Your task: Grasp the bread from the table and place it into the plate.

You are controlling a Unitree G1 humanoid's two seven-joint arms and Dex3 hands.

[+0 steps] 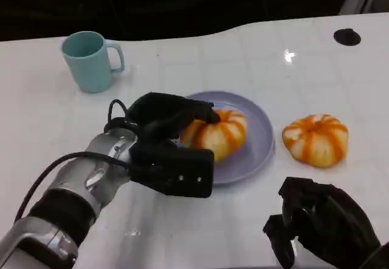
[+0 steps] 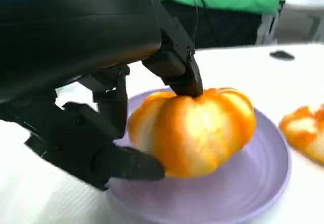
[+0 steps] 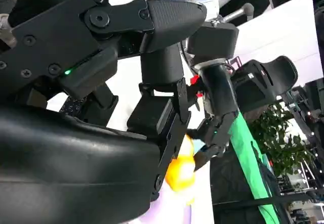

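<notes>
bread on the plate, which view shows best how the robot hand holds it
The left wrist view: the bread sits on the purple plate with the left robot hand touching its top and side. The head view shows hand over bread from above. The right wrist view gives a small yellow glimpse.

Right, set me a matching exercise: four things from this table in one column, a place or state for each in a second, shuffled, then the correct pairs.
Things
1. bread in the left hand
2. second bread
3. teal mug
4. right hand

Places or states
A. on the bare table, to the right of the plate
B. at the table's near edge, holding nothing
C. resting on the lilac plate, fingers of the left hand on it
D. upright at the far left of the table

Pairs: 1-C, 2-A, 3-D, 4-B
</notes>
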